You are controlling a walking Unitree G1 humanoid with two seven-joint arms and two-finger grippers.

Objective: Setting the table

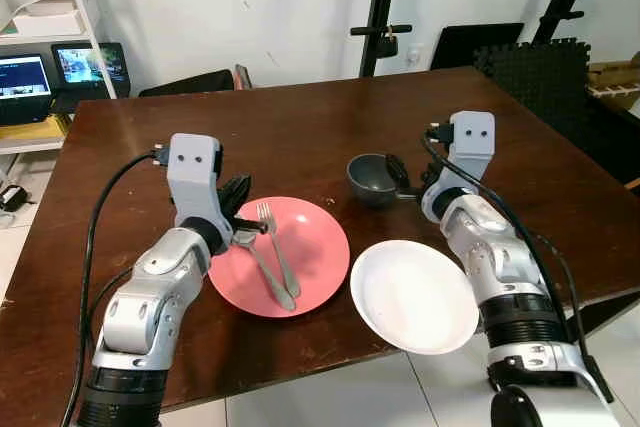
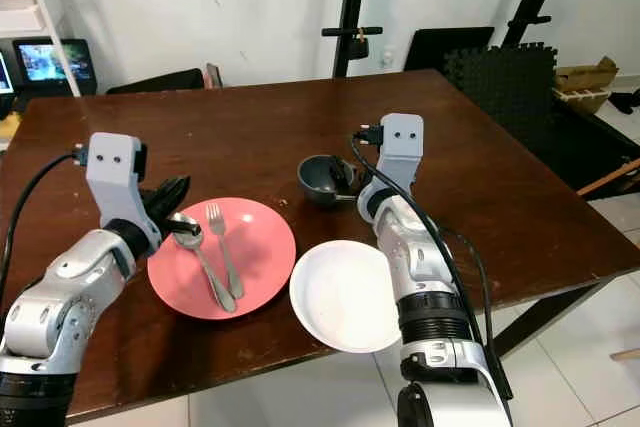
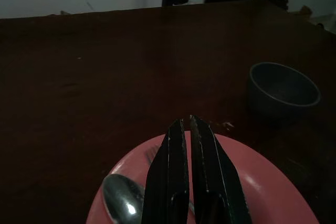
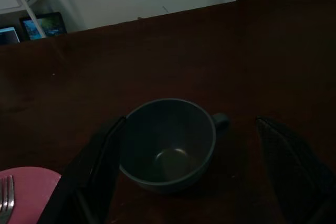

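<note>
A pink plate [image 1: 312, 247] lies on the dark wooden table [image 1: 300, 127], with a fork [image 1: 275, 247] and a spoon [image 1: 248, 238] resting on it. My left gripper [image 3: 187, 122] is shut and empty, hovering over the plate's far-left rim beside the spoon. A white plate [image 1: 415, 295] sits at the table's front edge. Behind it stands a dark grey cup [image 4: 168, 142] with a small handle [image 4: 220, 120]. My right gripper [image 4: 191, 124] is open, one finger on each side of the cup, not touching it.
A white shelf with lit screens [image 1: 40, 77] stands at the far left. Black foam mats [image 1: 545, 67] and black stand legs [image 1: 385, 7] are behind the table. The white plate slightly overhangs the front edge. Bare tabletop lies behind the dishes.
</note>
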